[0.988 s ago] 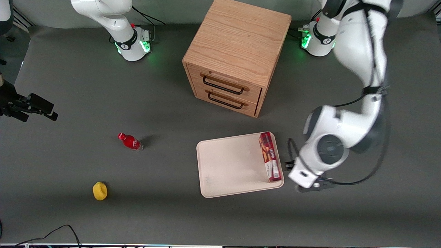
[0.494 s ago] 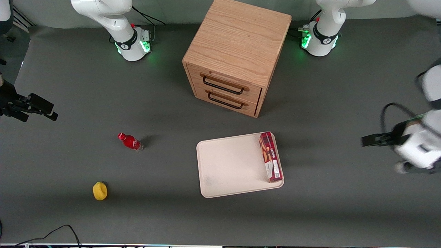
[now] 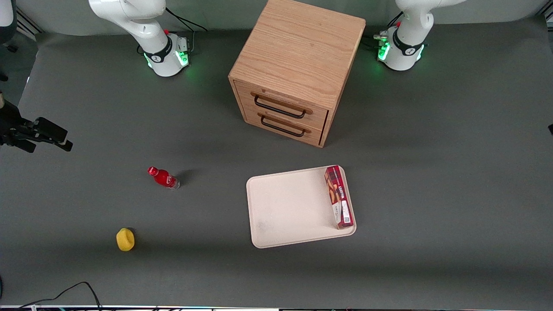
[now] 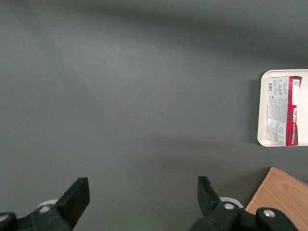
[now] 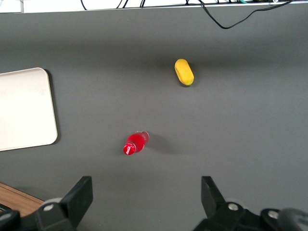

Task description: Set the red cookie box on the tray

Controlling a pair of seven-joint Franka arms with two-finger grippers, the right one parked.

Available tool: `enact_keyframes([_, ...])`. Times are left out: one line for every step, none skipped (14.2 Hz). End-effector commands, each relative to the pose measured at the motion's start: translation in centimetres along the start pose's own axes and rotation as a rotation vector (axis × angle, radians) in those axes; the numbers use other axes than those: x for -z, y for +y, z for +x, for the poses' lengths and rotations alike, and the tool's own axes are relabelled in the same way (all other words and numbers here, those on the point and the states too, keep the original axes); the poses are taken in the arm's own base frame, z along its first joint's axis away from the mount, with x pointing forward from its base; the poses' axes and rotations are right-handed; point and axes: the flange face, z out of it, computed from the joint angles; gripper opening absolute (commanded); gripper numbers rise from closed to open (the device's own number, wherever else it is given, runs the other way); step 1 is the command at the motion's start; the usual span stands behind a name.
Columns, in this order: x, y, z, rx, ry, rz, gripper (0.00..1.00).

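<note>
The red cookie box lies flat in the cream-white tray, along the tray's edge toward the working arm's end of the table. The box and a corner of the tray also show in the left wrist view. My left gripper is open and empty, high above bare grey table, well away from the tray. In the front view the gripper is out of frame.
A wooden two-drawer cabinet stands farther from the front camera than the tray. A small red bottle and a yellow object lie toward the parked arm's end of the table. A cable runs along the near edge.
My left arm has pulled away from beside the tray toward the working arm's end and has left the front view. The box stays on the tray.
</note>
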Motion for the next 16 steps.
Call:
enact_keyframes([0.5,0.6,-1.6,-0.013,-0.018,-0.015,1.00])
enact_keyframes([0.7,0.6,-1.8,-0.013,-0.019,-0.015,1.00])
enact_keyframes([0.8,0.7,-1.9,-0.015,-0.022,-0.012,1.00])
enact_keyframes([1.1,0.7,-2.3,-0.012,-0.024,-0.006,1.00])
enact_keyframes([1.7,1.0,-2.7,-0.009,-0.016,-0.005,1.00])
enact_keyframes([2.3,1.0,-3.5,-0.012,-0.018,-0.006,1.00])
enact_keyframes([2.4,1.1,-3.6,-0.015,-0.024,-0.018,1.00])
enact_keyframes([2.5,1.6,-3.7,-0.029,-0.025,-0.018,1.00])
enact_keyframes([2.5,2.9,-3.7,-0.033,-0.026,-0.017,1.00])
enact_keyframes([2.3,4.8,-3.6,-0.066,-0.028,-0.005,1.00])
enact_keyframes([1.9,6.0,-3.4,-0.070,-0.034,-0.001,1.00])
enact_keyframes([1.7,6.1,-3.3,-0.066,-0.033,-0.001,1.00])
enact_keyframes([1.4,6.4,-3.0,-0.066,-0.036,-0.003,1.00])
enact_keyframes([1.1,6.6,-2.9,-0.069,-0.040,-0.001,1.00])
enact_keyframes([0.9,6.6,-2.7,-0.067,-0.042,-0.007,1.00])
enact_keyframes([0.8,6.5,-2.6,-0.076,-0.045,-0.006,1.00])
